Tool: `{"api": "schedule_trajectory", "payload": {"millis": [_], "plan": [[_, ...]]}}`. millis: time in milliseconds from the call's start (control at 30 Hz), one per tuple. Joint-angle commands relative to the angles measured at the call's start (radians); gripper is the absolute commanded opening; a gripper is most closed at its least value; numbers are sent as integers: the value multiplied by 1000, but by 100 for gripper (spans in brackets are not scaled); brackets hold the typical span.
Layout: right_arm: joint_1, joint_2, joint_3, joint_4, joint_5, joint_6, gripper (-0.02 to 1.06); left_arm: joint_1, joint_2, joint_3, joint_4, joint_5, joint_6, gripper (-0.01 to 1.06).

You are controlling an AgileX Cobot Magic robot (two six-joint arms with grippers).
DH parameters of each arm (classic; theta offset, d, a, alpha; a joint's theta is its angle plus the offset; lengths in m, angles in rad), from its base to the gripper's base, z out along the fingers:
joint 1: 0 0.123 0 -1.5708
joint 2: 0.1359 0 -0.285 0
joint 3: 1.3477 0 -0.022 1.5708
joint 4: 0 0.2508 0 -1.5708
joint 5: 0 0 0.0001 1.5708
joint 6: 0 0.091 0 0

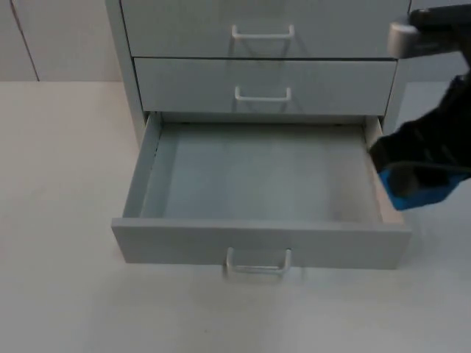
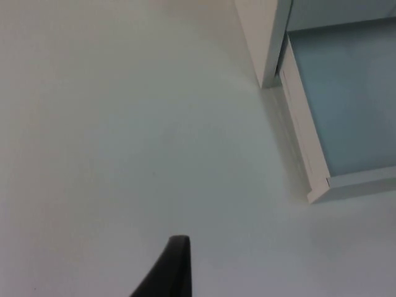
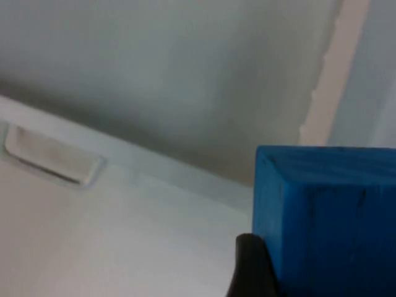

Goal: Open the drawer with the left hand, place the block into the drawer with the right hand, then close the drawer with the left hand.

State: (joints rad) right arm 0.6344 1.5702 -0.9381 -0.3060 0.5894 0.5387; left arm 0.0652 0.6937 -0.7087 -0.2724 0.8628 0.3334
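The grey cabinet's bottom drawer [image 1: 257,239] is pulled far out, and its inside is bare. Its wire handle [image 1: 257,262] faces the table's front. My right gripper [image 1: 421,165] hangs just outside the drawer's right wall, shut on a blue block [image 1: 418,195] that sticks out below it. In the right wrist view the blue block [image 3: 328,216] is large, to the right of the drawer's front panel and handle [image 3: 52,158]. The left gripper [image 2: 173,272] waits over bare table to the left of the drawer's side wall [image 2: 303,142].
Two shut drawers [image 1: 265,84] with handles sit above the open one in the cabinet. The white table [image 1: 73,294] spreads out to the left and in front. A grey partition wall [image 1: 59,37] stands behind.
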Motion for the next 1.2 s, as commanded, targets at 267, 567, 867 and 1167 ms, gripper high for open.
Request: {"api": "schedule_trajectory", "payload": {"millis": [267, 567, 867, 1167], "plan": [[7, 282, -156, 106, -262, 6, 0, 4, -5, 5, 4, -21, -6, 105], [7, 401, -217, 106, -277, 37, 5, 4, -5, 5, 4, -30, -6, 105], [7, 450, -218, 99, -294, 37, 50, 4, -5, 5, 4, -30, -6, 105], [7, 446, -218, 95, -321, 37, 63, 4, -5, 5, 2, -30, -6, 105]]}}
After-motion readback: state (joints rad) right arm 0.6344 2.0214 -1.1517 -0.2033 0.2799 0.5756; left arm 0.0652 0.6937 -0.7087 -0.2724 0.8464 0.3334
